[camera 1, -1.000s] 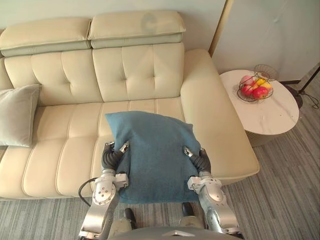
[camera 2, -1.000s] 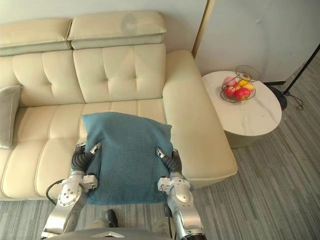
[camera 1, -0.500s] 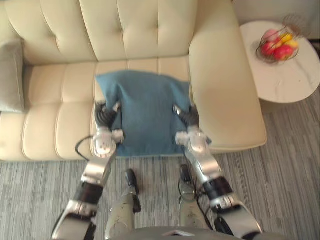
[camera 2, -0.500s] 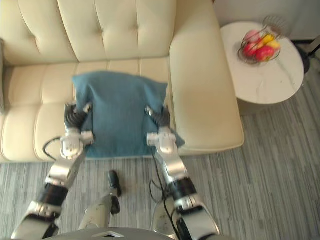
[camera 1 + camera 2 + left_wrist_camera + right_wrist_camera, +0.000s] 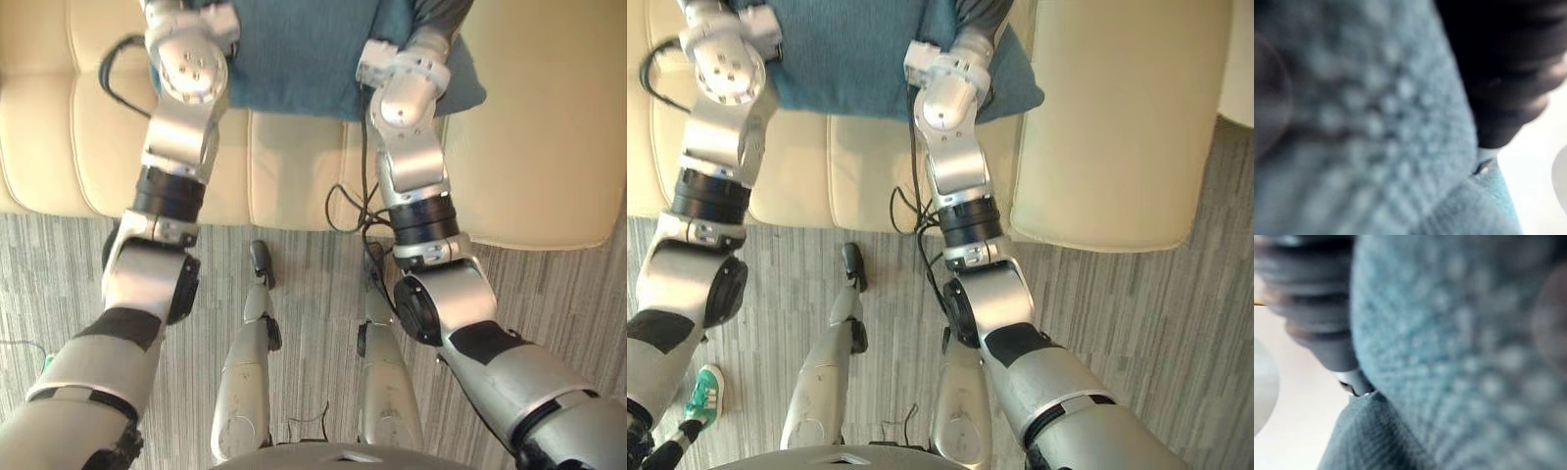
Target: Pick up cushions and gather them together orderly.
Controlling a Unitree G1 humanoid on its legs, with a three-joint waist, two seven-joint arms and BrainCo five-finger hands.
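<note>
Teal and coarse-woven: found the cushion lying on the cream leather sofa seat, at the far side of the scene, between the two arms. Could follow only its near edge, running left to right across the seat; saw the rest cut off at the far side, so could not tell its long axis nor which way it pointed. Noted its near right corner sticking out to the right past the right arm, near the armrest; could not tell whether touching it or just apart.

Saw the left hand against the cushion's left side, dark ribbed cover hard up against the weave; could not tell whether open or closed on the cloth. Saw the right hand likewise against the cushion's right side, cover close on the weave; again could not tell its state.

Found a band of bare seat between the cushion's near edge and the seat's front edge, and more bare seat running off to the left. Found the right side hemmed in by the broad padded armrest. Nearer than the seat's front, saw grey striped floor, with a green-and-white shoe on it at the near left, well apart from the sofa
</note>
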